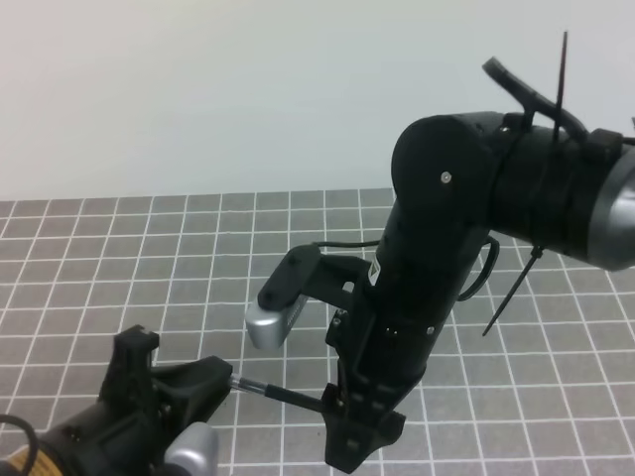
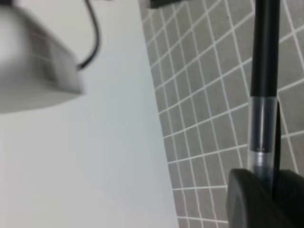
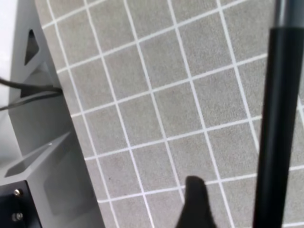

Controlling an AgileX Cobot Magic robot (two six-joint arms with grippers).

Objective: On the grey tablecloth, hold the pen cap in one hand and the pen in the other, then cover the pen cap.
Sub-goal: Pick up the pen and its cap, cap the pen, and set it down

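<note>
The grey tablecloth [image 1: 149, 258] covers the table. My left gripper [image 1: 226, 382], at the bottom left, is shut on the thin pen [image 1: 256, 388], which points right. In the left wrist view two fingers clamp the pen's greyish section [image 2: 259, 137]. A wider black tube [image 2: 266, 52], which looks like the pen cap, sits over the pen's far part. My right gripper [image 1: 335, 409] meets that black end [image 1: 306, 398] and seems shut on it. In the right wrist view the cap [image 3: 278, 133] runs beside one fingertip [image 3: 194, 202], with the grey pen [image 3: 286, 9] at the top.
The right arm's silver wrist camera [image 1: 273, 322] hangs over the cloth just above the pen. It shows blurred in the left wrist view [image 2: 33, 61]. A grey metal frame [image 3: 42, 156] stands at the cloth's edge. A pale wall lies behind the cloth's far edge.
</note>
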